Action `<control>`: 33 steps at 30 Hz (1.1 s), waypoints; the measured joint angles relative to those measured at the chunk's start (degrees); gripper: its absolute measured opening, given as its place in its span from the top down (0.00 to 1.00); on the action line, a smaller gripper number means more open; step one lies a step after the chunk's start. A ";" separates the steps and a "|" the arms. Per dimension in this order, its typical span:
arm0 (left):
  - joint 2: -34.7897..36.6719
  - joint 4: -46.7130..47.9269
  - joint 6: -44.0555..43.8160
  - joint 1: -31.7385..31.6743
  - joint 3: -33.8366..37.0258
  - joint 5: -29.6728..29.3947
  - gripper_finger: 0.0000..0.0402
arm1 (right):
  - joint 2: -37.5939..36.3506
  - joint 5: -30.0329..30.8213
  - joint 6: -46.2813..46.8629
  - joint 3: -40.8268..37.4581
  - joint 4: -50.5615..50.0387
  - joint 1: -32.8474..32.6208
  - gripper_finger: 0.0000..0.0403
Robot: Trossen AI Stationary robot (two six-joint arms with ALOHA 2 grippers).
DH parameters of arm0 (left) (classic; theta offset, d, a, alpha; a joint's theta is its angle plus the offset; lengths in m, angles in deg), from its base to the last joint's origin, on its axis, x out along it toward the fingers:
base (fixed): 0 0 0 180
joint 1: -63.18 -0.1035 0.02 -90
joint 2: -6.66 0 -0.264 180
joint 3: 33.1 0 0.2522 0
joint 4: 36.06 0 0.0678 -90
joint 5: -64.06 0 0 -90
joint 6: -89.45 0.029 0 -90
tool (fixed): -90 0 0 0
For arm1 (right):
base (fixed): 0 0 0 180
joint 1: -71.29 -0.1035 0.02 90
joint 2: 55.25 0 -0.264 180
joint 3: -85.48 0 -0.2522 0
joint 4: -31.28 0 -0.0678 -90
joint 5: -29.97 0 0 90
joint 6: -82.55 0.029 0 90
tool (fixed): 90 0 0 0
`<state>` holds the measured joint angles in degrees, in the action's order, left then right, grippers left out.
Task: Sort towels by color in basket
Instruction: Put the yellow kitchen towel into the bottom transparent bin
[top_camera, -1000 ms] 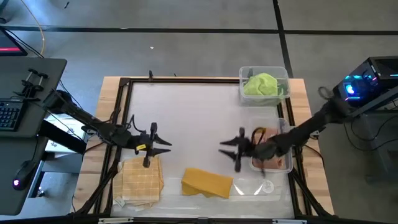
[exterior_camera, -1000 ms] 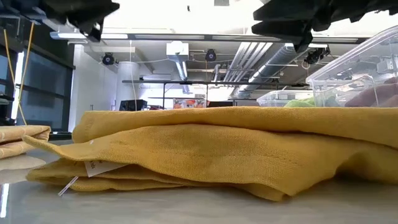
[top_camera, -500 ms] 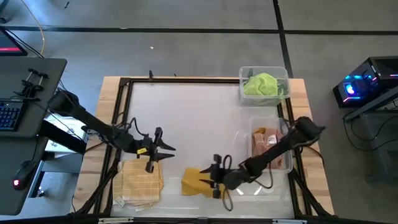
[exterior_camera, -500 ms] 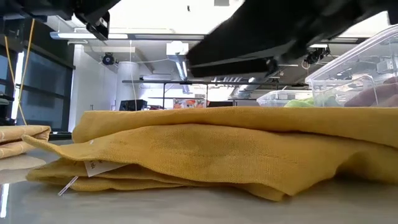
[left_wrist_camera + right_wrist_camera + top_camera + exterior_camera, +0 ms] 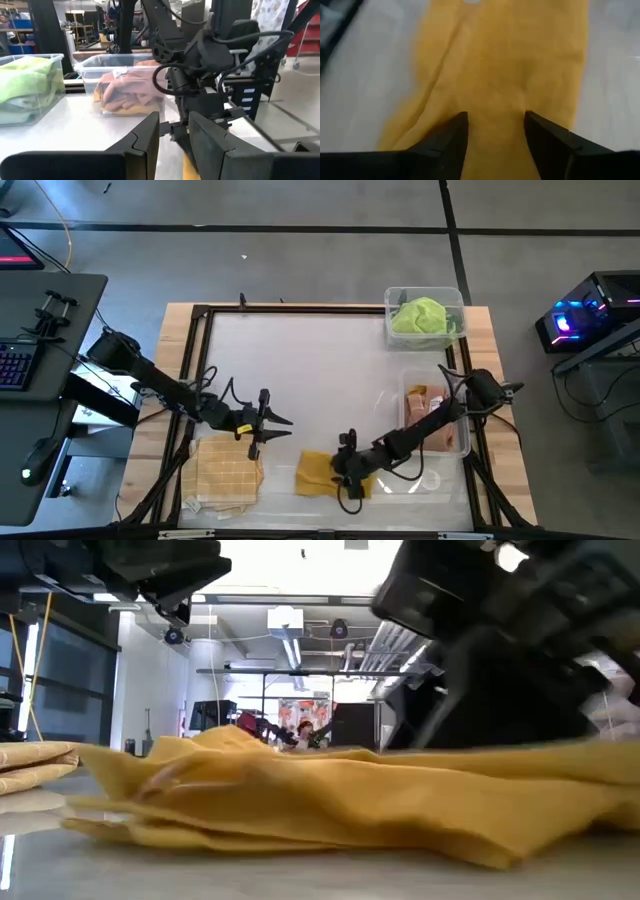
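- The mustard yellow towel (image 5: pixel 318 472) lies rumpled on the table (image 5: pixel 310 360) near its front edge, to the right of the tan check towel (image 5: pixel 228 470).
- The right end effector (image 5: pixel 495 127) is down on the yellow towel, its fingers (image 5: pixel 547 142) spread apart with cloth showing between them; nothing is gripped yet.
- The left end effector (image 5: pixel 268 423) hovers well above the check towel's far edge, fingers partly open and holding nothing.
- Lime green towels (image 5: pixel 420 316) fill the far right bin (image 5: pixel 392 298); salmon pink ones (image 5: pixel 127 89) sit in the nearer bin (image 5: pixel 107 62).
- The yellow cloth looks light, soft and limp: it will bunch and drape rather than lift flat, and folded layers may separate.
- A pinch on a raised fold near the middle would likely gather all layers; a corner grip would leave it trailing.
- It should not slip much on the pads, being woven and matte.
- No brand, label or writing can be read in any view.
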<state>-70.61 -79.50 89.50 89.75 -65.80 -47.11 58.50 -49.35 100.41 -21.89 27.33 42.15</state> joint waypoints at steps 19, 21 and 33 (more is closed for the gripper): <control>-3.74 0.37 -2.38 -1.25 -0.48 0.02 0.77 | -3.55 21.17 0.79 -2.05 -0.42 -2.81 0.96; -3.74 0.34 -2.42 -1.25 -0.48 0.00 0.77 | -7.17 24.46 -2.22 0.84 -0.18 -3.27 0.98; -3.74 0.43 -3.93 -0.22 -0.46 0.02 0.77 | -25.42 41.49 24.97 26.50 -70.25 -10.70 0.98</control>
<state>-74.35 -79.07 85.57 89.53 -66.26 -47.09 33.09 -7.86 125.38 4.61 -42.92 31.45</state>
